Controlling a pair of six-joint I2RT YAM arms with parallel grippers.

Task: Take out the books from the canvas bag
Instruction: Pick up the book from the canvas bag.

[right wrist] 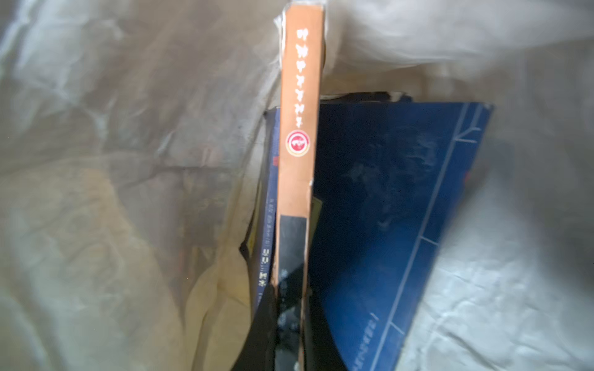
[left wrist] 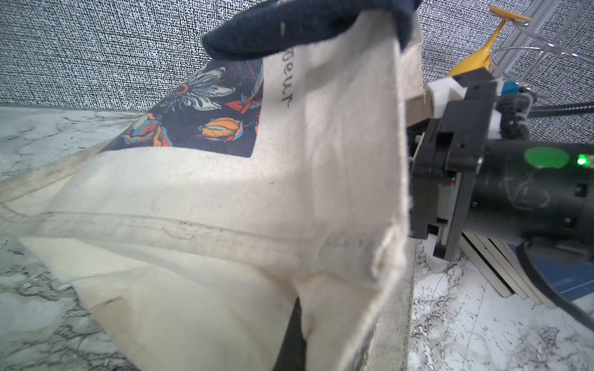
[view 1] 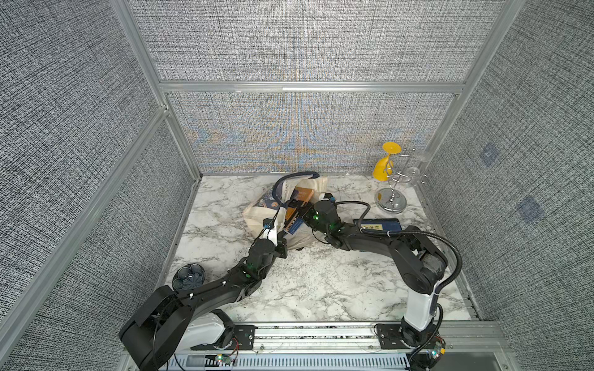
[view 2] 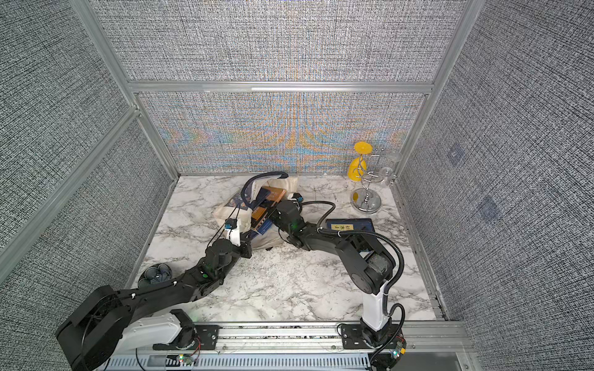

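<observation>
The cream canvas bag lies at the back middle of the marble table, its mouth toward the right arm and a navy handle arching above. My left gripper is shut on the bag's canvas rim; cloth hides its fingertips. My right gripper reaches into the mouth and is shut on a thin book with a tan-orange spine. A navy book leans beside it inside the bag. More books lie on the table under the right arm, with a yellow label showing.
A wire glass rack with a yellow glass and clear glasses stands at the back right. A dark patterned bowl sits near the left arm's base. Fabric walls close in three sides.
</observation>
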